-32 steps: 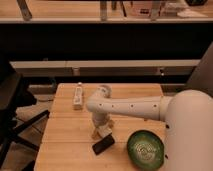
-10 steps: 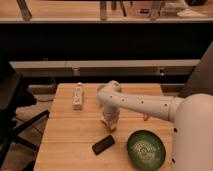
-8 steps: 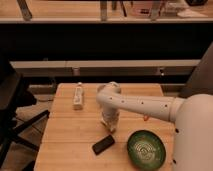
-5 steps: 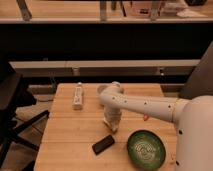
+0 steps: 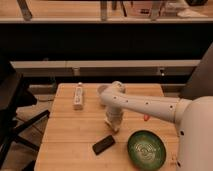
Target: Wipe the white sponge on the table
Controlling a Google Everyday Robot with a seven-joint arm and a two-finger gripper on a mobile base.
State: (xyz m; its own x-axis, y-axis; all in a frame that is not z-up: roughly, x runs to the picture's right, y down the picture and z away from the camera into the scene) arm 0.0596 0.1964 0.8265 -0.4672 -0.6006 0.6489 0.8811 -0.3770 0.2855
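Note:
My gripper (image 5: 114, 123) points straight down at the middle of the light-wood table (image 5: 70, 127). It is shut on the white sponge (image 5: 111, 121), a small cream-white block at its tip that rests against the tabletop and is mostly hidden by the gripper. The white arm reaches in from the lower right and bends over the table's centre. The gripper stands just above and to the right of the black slab.
A flat black slab (image 5: 103, 144) lies just in front of the gripper. A green bowl (image 5: 145, 149) sits at the front right. A white bottle is at the back left. A small orange-red item (image 5: 146, 118) lies right of the gripper. A dark chair (image 5: 11, 107) stands at the left.
The gripper and sponge have slid to the right across the tabletop, away from the black slab. Over the last second the shift is small. The slab, bowl and bottle have not moved.

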